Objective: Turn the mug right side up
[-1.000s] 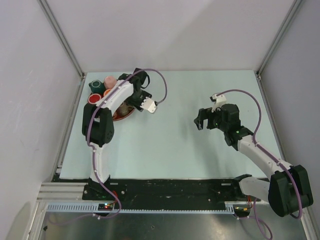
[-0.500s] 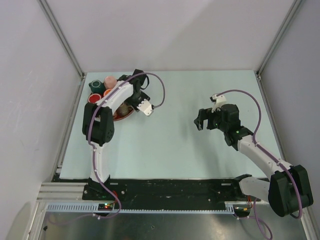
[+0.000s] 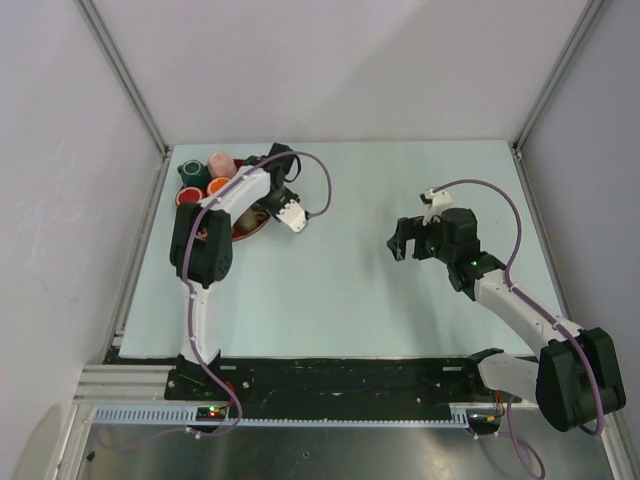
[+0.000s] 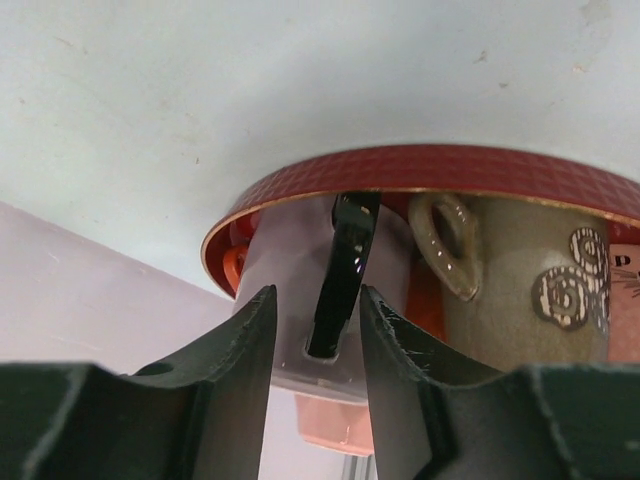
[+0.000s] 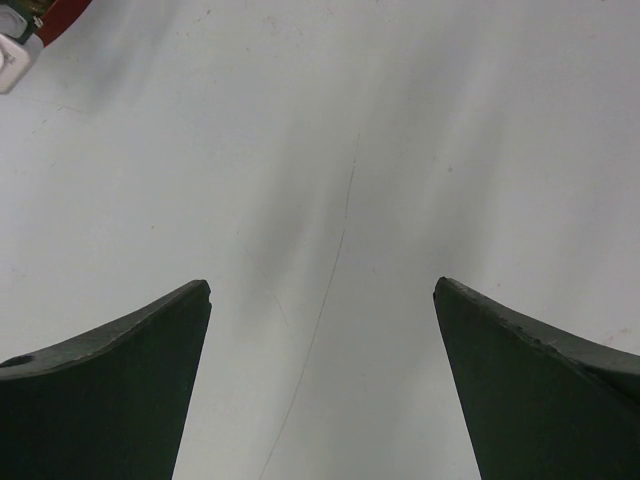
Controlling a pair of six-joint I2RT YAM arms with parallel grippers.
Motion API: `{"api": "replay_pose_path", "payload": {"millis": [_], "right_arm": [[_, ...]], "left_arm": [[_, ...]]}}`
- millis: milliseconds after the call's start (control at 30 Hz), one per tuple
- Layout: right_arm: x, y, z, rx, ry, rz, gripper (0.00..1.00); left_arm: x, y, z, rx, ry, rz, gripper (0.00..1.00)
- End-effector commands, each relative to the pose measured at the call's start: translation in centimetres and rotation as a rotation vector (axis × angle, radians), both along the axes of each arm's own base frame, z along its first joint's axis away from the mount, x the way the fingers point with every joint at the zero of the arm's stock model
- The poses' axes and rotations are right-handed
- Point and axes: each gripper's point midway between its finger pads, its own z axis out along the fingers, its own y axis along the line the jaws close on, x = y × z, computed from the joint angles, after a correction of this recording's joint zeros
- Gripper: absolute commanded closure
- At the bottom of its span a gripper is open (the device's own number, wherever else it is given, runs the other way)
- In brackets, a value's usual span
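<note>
A pale lilac mug [image 4: 285,250] with a black handle [image 4: 345,260] stands on the red plate [image 4: 420,170], beside a brown mug [image 4: 520,290] with spiral marks. My left gripper [image 4: 318,292] reaches in steeply from above. Its fingers straddle the black handle, with a thin gap showing on each side. From the top view, the left gripper [image 3: 262,208] sits over the plate [image 3: 250,232] and hides the mug. My right gripper [image 5: 320,285] hangs wide open over bare table, holding nothing; the top view has the right gripper [image 3: 403,240] at centre right.
Several small cups stand left of the plate: a green one [image 3: 192,172], a pink one [image 3: 221,162], a red one [image 3: 188,196] and an orange one [image 3: 217,186]. The enclosure's left wall is close behind them.
The left gripper has shifted slightly left toward the plate, and its jaws have narrowed around the handle. The right arm has not moved.
</note>
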Motion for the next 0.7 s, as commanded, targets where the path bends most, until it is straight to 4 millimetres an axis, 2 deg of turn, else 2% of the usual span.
{"api": "replay_pose_path", "payload": {"millis": [0,200,300,433,467,667], "right_arm": [[0.7,0.8,1.9,0.038,-0.037,0.009,0.00],[0.6,0.8,2.1,0.044,-0.037,0.009,0.00],[0.5,0.7,2.1,0.042,-0.035,0.005,0.00],[0.4,0.5,2.2,0.036,-0.039,-0.002,0.00],[0.4,0.5,2.2,0.036,-0.039,-0.002,0.00],[0.5,0.7,2.5,0.048,-0.046,0.000,0.00]], "left_arm": [[0.6,0.0,-1.1,0.100,0.009,-0.205,0.58],[0.5,0.6,-1.9,0.139,0.018,-0.209,0.58],[0.8,0.5,-1.9,0.141,0.010,-0.205,0.69],[1.1,0.2,-1.2,0.123,-0.010,-0.199,0.94],[1.2,0.1,-1.0,0.114,-0.016,-0.196,0.97],[2.0,-1.1,1.7,0.073,-0.090,-0.184,1.00]]}}
